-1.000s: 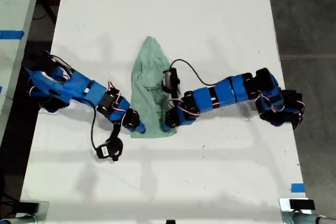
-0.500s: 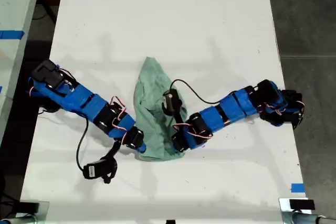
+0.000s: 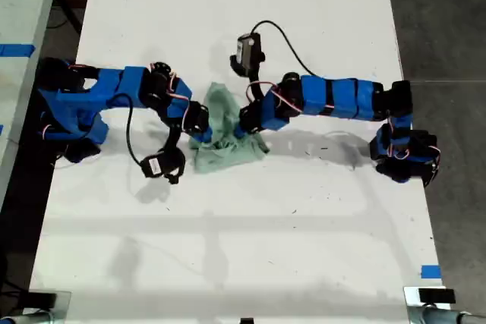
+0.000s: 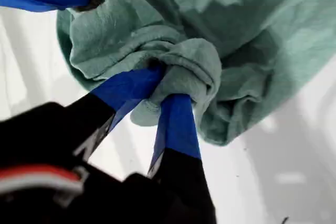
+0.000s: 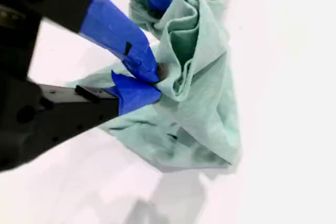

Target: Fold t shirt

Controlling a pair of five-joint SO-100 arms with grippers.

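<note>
The shirt lies near the middle of the white counter, between my two arms. It is not flat. It sits in a small bunched heap with many wrinkles and loose folds.

My first gripper has its jaws clamped on a thick roll of the cloth. The cloth wraps over both blue jaw tips, so the hold looks firm. My second gripper has its jaws pinched together on another fold of the shirt. Only a thin bit of cloth shows between those tips.

Both wrist views show the other gripper's blue tip close by on the same cloth. In the exterior view the two grippers meet at the heap, one from that view's left and one from its right, near the middle of the cloth. I cannot tell from the wrist views which arm is which.

I think the fold is only partly done. One end of the shirt seems to be carried over the rest, so a first fold may be in hand. But the cloth is crumpled, and I see no neat edges. What is left, I think, is to lay the held part down, let go, smooth it, and fold again.
</note>
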